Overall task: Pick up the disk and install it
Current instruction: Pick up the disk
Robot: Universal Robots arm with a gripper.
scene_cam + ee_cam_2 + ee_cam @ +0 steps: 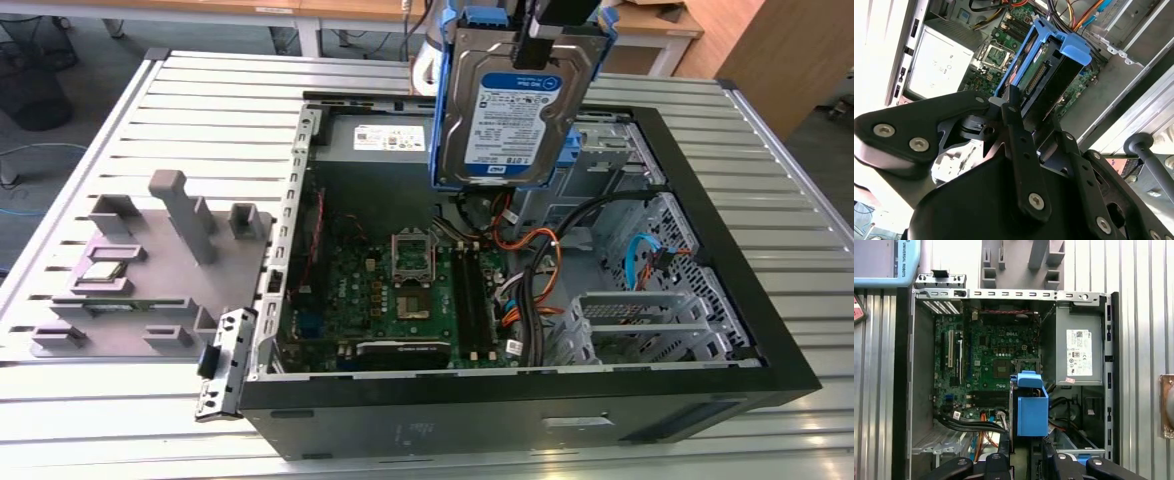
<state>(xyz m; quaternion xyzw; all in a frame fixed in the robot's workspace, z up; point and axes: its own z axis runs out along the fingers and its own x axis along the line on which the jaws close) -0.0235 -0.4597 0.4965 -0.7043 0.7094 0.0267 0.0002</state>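
Note:
The disk (pixel 511 112), a silver-grey hard drive with a blue-and-white label and blue side rails, hangs upright in the air. It is over the far part of the open computer case (pixel 534 395). My gripper (pixel 538 50) comes down from above and is shut on the disk's upper edge. In the second wrist view the black fingers (pixel 1014 117) clamp the drive (pixel 1046 67), whose connector end and green board face the camera. In the first wrist view the drive (pixel 1032 410) is seen edge-on, above the case between the motherboard (pixel 994 365) and the power supply (pixel 1079 352).
Inside the case are orange and black cables (pixel 534 270), a metal drive cage (pixel 641 310) on the exterior view's right, and a blue bracket (pixel 577 150) behind the drive. A grey fixture (pixel 160 260) with upright posts stands left of the case on the slatted table (pixel 107 430).

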